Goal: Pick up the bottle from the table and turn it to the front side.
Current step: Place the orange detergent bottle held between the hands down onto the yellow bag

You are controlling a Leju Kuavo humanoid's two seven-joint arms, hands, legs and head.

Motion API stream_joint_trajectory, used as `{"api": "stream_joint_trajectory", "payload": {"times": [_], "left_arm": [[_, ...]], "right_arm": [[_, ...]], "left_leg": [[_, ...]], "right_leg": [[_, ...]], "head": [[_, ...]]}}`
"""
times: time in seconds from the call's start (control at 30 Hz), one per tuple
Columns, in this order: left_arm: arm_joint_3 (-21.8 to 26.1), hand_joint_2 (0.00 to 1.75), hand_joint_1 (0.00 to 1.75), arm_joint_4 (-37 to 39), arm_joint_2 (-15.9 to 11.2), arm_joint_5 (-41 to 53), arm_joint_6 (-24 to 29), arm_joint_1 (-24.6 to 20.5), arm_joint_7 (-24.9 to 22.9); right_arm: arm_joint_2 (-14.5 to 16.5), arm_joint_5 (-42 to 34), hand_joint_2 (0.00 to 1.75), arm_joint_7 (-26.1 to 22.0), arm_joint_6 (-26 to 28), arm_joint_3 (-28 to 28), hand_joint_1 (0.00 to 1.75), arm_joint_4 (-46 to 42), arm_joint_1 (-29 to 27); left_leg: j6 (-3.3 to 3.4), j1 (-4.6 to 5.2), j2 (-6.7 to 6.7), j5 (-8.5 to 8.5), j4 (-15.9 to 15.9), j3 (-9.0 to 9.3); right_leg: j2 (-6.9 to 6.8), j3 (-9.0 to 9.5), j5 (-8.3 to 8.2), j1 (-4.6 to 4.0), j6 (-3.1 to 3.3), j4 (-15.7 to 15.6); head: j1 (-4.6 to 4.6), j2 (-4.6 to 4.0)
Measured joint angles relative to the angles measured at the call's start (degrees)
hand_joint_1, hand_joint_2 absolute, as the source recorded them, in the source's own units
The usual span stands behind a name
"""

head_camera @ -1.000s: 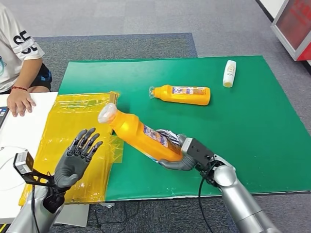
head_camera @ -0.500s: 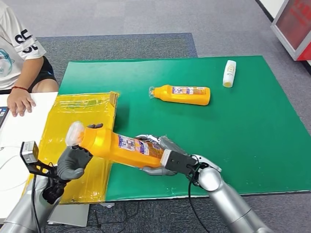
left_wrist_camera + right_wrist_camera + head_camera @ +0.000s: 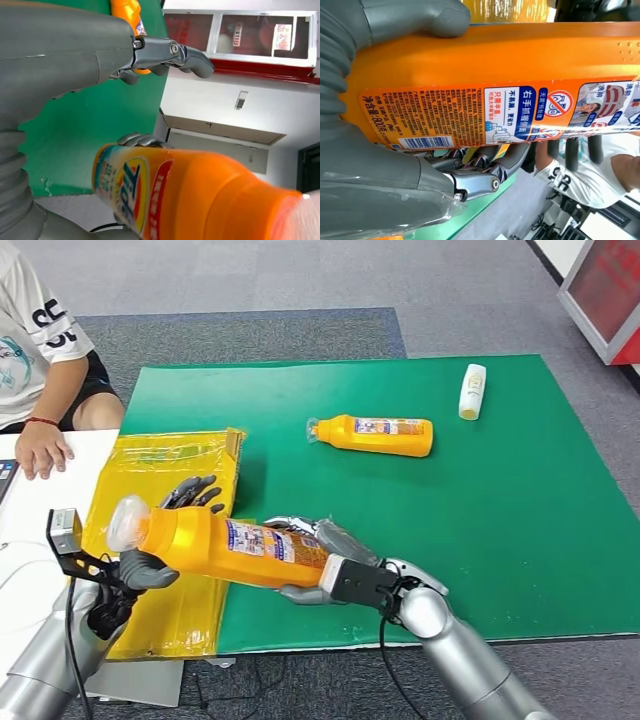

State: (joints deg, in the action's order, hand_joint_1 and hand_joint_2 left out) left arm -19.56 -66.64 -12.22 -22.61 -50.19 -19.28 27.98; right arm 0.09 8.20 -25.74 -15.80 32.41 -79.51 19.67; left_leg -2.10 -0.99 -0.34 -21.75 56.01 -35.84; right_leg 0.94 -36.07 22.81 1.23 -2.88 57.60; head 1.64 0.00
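The scene holds two orange bottles: one (image 3: 226, 548) raised above the table's near edge, the other (image 3: 375, 435) lying on the green mat (image 3: 490, 510). There is one small white bottle (image 3: 472, 391), one green mat, one yellow plastic sheet (image 3: 151, 465), and one seated person (image 3: 41, 350).

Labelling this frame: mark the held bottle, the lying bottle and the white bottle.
held bottle (image 3: 226, 548), head view, on its orange body.
lying bottle (image 3: 377, 435), head view, mid-body.
white bottle (image 3: 472, 391), head view, mid-body.
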Motion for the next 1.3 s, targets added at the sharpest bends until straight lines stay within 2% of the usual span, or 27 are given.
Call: {"api": "stream_joint_trajectory", "payload": {"times": [0.6,0.93,1.0,1.07,1.13,1.3], "left_arm": [[-5.0,1.75,0.0,1.6,3.4,-2.0,-0.9,-4.2,-0.6],[-5.7,1.75,0.0,1.9,3.5,-2.3,0.4,-4.2,-0.6],[-5.8,1.75,0.13,1.9,3.4,-2.3,0.9,-4.2,-0.6],[-5.8,1.75,1.0,1.9,3.4,-2.3,1.3,-4.0,-0.7],[-5.8,1.75,1.74,1.9,3.3,-2.3,1.7,-3.8,-0.7],[-5.8,1.75,1.75,1.9,3.3,-2.3,2.1,-3.4,-0.7]], "right_arm": [[3.5,2.8,1.75,2.9,5.6,0.8,1.75,3.4,1.9],[4.2,10.0,1.75,3.6,11.4,1.5,1.75,4.4,2.0],[4.3,11.3,1.75,3.8,12.4,1.8,1.75,4.4,1.9],[4.3,12.7,1.75,4.0,13.3,2.0,1.75,4.3,1.8],[4.4,14.6,1.75,4.5,14.4,2.1,1.75,4.2,1.5],[4.5,17.2,1.75,5.2,16.0,2.6,1.75,3.9,1.0]], "left_leg": [[0.0,0.0,0.0,0.0,0.0,0.0],[0.0,0.0,0.0,0.0,0.0,-0.01],[0.0,0.0,0.0,0.0,0.0,-0.01],[0.0,0.0,0.0,0.0,0.0,-0.01],[0.0,0.0,0.0,0.0,0.0,-0.01],[-0.01,0.0,0.0,0.0,0.0,-0.01]], "right_leg": [[0.0,0.0,-0.01,0.0,0.0,0.0],[0.0,0.0,0.0,0.0,0.0,0.0],[0.0,0.0,0.0,0.0,0.0,0.0],[0.0,0.0,0.0,0.0,0.0,0.0],[0.0,0.0,0.0,0.0,0.0,0.0],[0.0,-0.01,0.0,0.0,0.0,0.0]], "head": [[0.0,-0.01],[0.01,0.0],[0.01,0.0],[0.01,0.0],[0.0,0.0],[0.0,0.0]]}}
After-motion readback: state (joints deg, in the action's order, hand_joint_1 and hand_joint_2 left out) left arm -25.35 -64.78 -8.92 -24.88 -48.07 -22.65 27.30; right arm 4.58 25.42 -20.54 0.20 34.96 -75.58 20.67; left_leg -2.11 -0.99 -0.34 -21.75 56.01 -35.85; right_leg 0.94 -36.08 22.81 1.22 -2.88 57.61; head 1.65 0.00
